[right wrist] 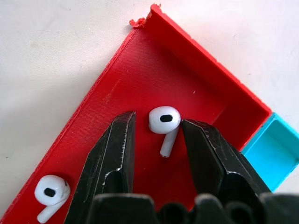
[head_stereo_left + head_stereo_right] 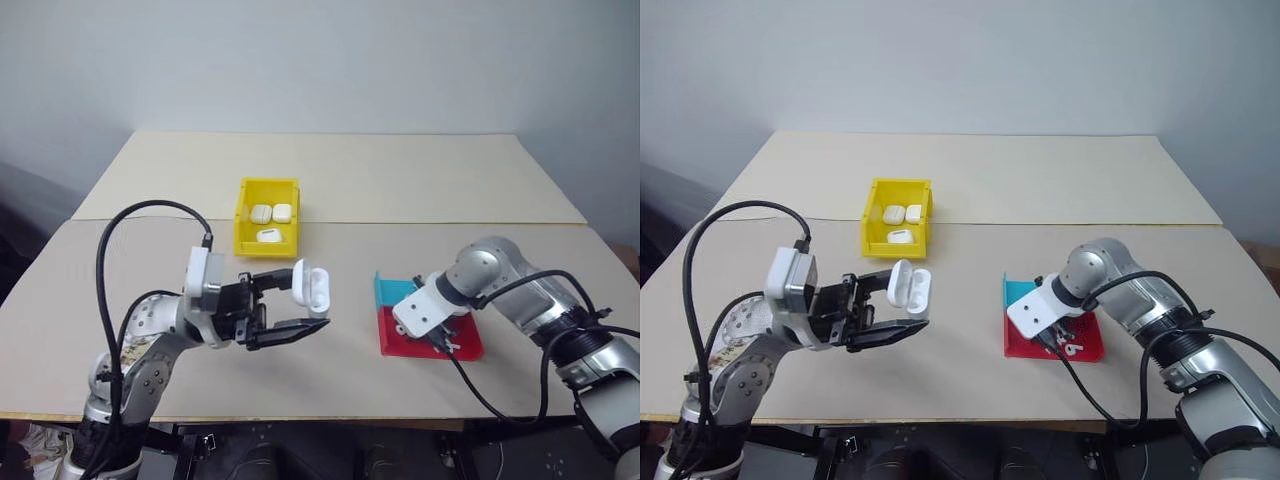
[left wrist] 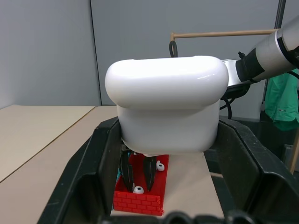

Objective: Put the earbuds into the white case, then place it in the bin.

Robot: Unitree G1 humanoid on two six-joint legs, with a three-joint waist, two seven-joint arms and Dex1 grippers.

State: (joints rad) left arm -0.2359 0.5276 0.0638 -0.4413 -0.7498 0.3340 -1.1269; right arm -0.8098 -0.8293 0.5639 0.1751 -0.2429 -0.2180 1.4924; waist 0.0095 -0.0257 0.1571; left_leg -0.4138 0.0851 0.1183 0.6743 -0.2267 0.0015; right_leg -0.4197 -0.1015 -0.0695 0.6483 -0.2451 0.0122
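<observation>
Over the red tray (image 1: pixel 140 70) at the right of the table (image 2: pixel 400 180), we are seeing the right gripper (image 1: pixel 159 135) pointing steeply down, its two black fingers (image 1: pixel 110 154) standing apart with one of the earbuds (image 1: pixel 164 122) lying between them. That earbud is resting on the tray floor, its rounded head just past the fingertips and its short stem reaching back into the gap; we cannot tell whether either finger is touching it, and nothing is clamped. A second earbud (image 1: pixel 50 193) is lying well to the side of the fingers, near the tray's long wall. The teal tray (image 1: pixel 275 149) is sitting against one end of the red one. Toward the left, we are watching the left gripper (image 2: pixel 300 305) pointing across the table toward the right arm and closing on the white case (image 2: pixel 312 288), which is hanging above the tabletop with its lid flipped open. In the left wrist view the case (image 3: pixel 168 112) is sitting squarely between the black fingers. Farther back, the bin (image 2: pixel 266 215) is standing on the table, well apart from both grippers, with three more white cases (image 2: pixel 272 213) lying inside it.
</observation>
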